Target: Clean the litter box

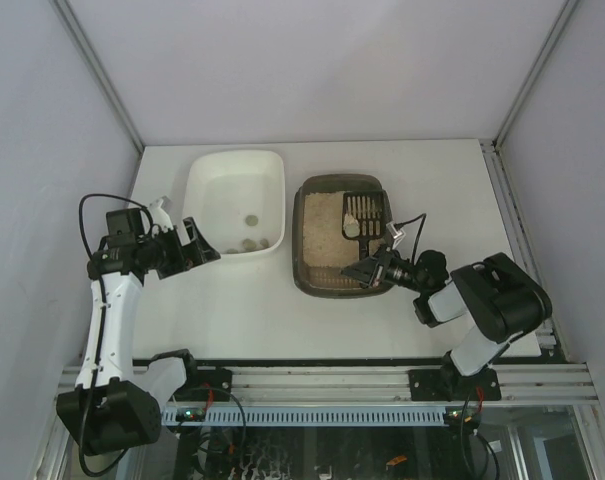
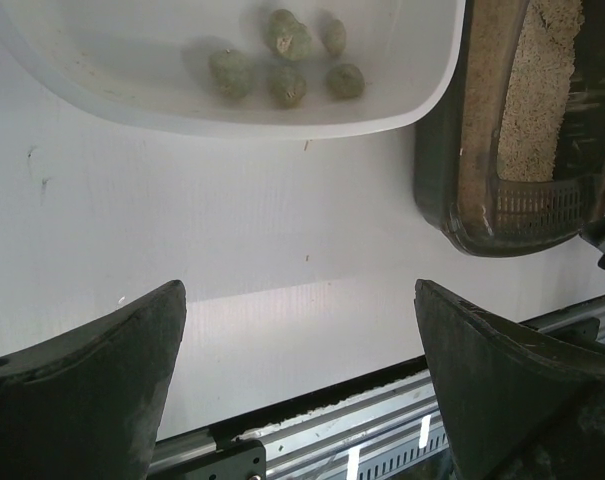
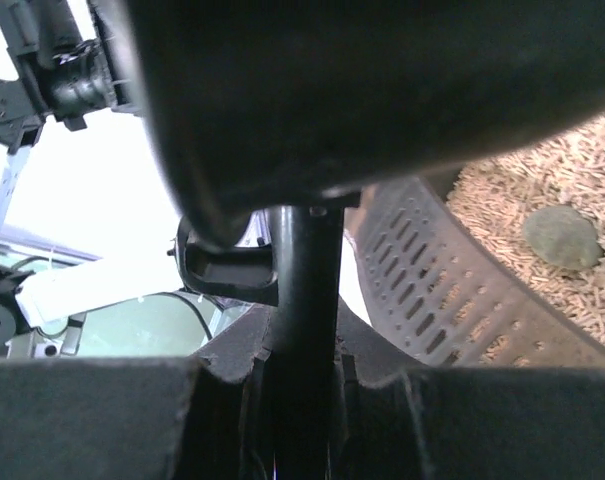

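Observation:
The dark litter box [image 1: 307,240] with beige litter sits right of centre; its near end shows in the left wrist view [image 2: 452,190]. A black slotted scoop [image 1: 363,209] rests in it with a grey-green clump [image 1: 350,228] beside its head. My right gripper [image 1: 370,268] is shut on the scoop's handle [image 3: 304,300]; the box's slotted end wall and a clump [image 3: 560,237] on the litter show to the right. My left gripper [image 1: 197,243] is open and empty over the table by the white tray's front left corner; its fingers [image 2: 92,380] frame bare table.
The white tray [image 1: 207,165] stands left of the litter box and holds several clumps [image 2: 287,85], also seen from above [image 1: 250,243]. The table's front edge and metal rail [image 2: 382,420] lie just below my left gripper. White walls enclose the table.

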Controlling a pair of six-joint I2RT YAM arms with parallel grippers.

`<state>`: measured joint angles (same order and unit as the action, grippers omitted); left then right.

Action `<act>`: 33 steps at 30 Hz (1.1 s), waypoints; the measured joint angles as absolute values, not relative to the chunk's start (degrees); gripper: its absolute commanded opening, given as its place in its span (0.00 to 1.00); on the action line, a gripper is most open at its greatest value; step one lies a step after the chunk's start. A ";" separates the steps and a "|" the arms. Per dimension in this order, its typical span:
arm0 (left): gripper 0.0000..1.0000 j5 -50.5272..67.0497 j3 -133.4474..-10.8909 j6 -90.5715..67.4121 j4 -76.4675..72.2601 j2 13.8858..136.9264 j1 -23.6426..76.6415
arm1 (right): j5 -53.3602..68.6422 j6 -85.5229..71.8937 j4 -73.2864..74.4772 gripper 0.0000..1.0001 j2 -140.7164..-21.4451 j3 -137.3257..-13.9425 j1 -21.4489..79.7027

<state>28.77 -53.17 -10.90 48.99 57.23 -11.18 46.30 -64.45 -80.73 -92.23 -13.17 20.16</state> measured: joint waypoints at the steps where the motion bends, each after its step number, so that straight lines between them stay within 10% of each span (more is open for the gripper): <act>1: 1.00 28.80 -53.17 -10.90 48.93 57.21 -11.22 | 46.35 -64.66 -80.18 0.00 -93.54 -13.74 20.32; 33: 1.00 29.15 -52.42 -10.87 52.36 59.88 -11.81 | 50.61 -114.43 -82.54 0.00 -101.51 -25.93 21.91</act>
